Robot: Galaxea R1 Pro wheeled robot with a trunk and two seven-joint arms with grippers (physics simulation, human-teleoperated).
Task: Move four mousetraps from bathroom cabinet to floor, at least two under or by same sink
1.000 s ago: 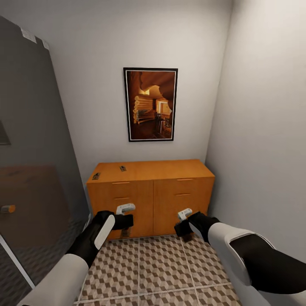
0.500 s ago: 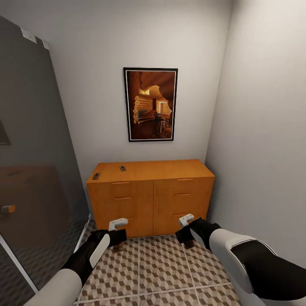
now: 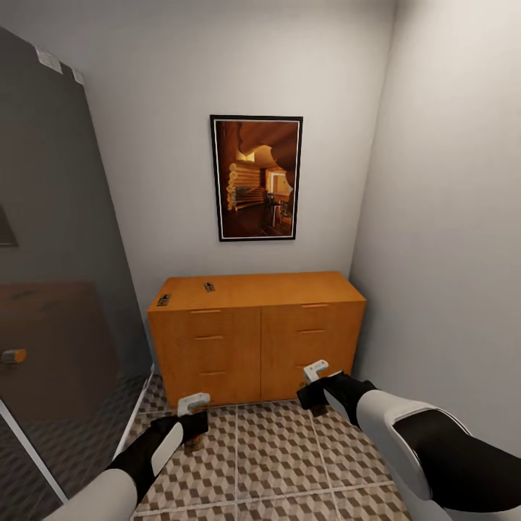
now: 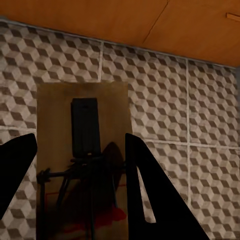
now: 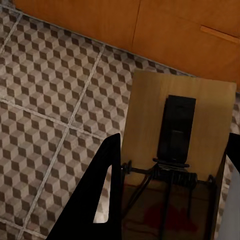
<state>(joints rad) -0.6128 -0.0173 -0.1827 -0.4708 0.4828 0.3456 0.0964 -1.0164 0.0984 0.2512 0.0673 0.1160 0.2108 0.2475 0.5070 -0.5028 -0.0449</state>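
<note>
The orange-brown cabinet [image 3: 255,329] stands against the back wall with its fronts closed. Two small dark mousetraps [image 3: 163,299] [image 3: 209,286] lie on the left part of its top. My left gripper [image 3: 195,436] hangs over the bathroom floor [image 3: 278,459], in front of the cabinet's left half. In the left wrist view it [image 4: 80,140] is shut on a wooden mousetrap [image 4: 82,165]. My right gripper [image 3: 317,405] is a bit higher, before the cabinet's right half. The right wrist view shows it [image 5: 175,145] shut on another mousetrap [image 5: 180,150]. The bathroom sink is out of view.
A tall dark glass panel [image 3: 58,289] closes the left side, its lower edge reaching the tiles. A white wall [image 3: 449,253] runs close along the right. A framed picture [image 3: 257,177] hangs above the cabinet. Open tiled floor lies between the cabinet and me.
My left arm has come down and back from the cabinet front but stays well above the floor, still holding its mousetrap. The right gripper has sunk only slightly.
</note>
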